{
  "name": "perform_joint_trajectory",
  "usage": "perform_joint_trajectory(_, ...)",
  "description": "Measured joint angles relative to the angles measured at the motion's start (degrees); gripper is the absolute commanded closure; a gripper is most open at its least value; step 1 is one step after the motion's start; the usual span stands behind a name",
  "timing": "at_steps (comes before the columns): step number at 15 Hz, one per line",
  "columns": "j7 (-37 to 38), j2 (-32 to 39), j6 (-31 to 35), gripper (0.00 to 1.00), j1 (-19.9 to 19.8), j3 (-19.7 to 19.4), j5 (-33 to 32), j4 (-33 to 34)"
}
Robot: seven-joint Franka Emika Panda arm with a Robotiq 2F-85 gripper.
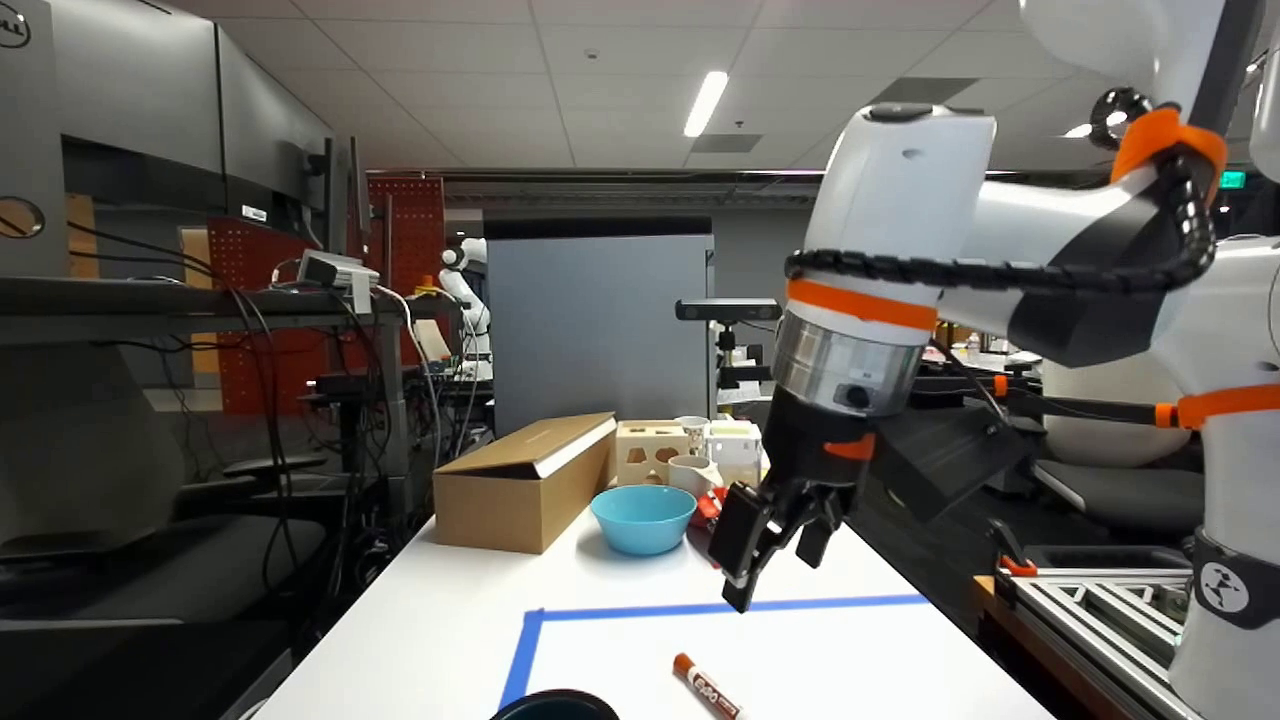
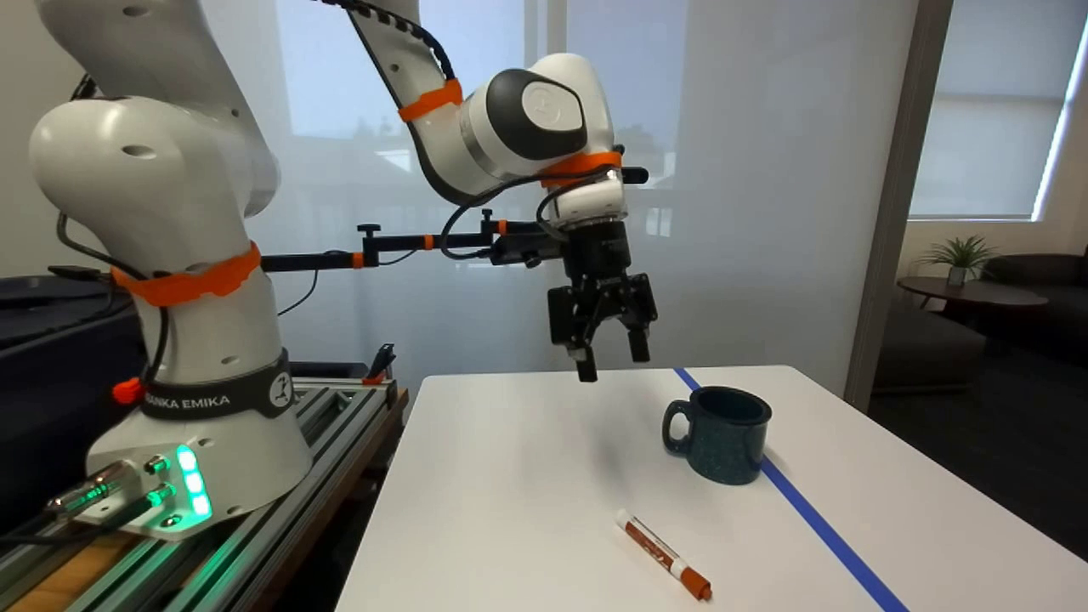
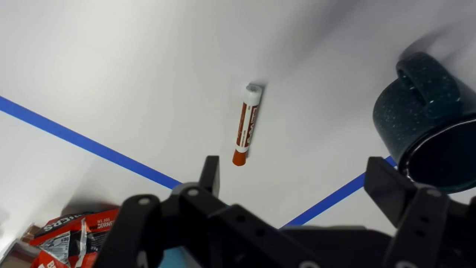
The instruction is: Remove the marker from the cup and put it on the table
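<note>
The marker (image 2: pixel 663 554), white and brown-red with an orange-red cap, lies flat on the white table (image 2: pixel 510 476), apart from the cup. It also shows in the wrist view (image 3: pixel 247 124) and in an exterior view (image 1: pixel 705 687). The cup (image 2: pixel 724 438), a dark speckled mug with a handle, stands upright on the blue tape line. Only its rim shows in an exterior view (image 1: pixel 556 706); the wrist view cuts it off at the right (image 3: pixel 394 119). My gripper (image 2: pixel 613 360) is open and empty, above the table and apart from both. Its fingers are wide apart in the wrist view (image 3: pixel 295 167).
Blue tape (image 1: pixel 640 613) marks the table. A light blue bowl (image 1: pixel 643 520), a cardboard box (image 1: pixel 520 490), red packets (image 3: pixel 80 232) and white cups (image 1: pixel 693 473) stand at the far end in an exterior view. The robot base (image 2: pixel 212 459) stands beside the table.
</note>
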Motion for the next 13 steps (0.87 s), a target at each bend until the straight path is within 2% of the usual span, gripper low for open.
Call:
perform_joint_trajectory(2, -8.2, -3.3, -5.2, 0.00, 2.8, -1.5, 6.1, 1.0)
perform_joint_trajectory(6, -19.9, -9.6, -12.3, 0.00, 3.4, -4.3, 10.6, 3.2)
perform_joint_trajectory(13, -20.7, -10.0, -12.5, 0.00, 3.7, -4.5, 10.7, 3.1)
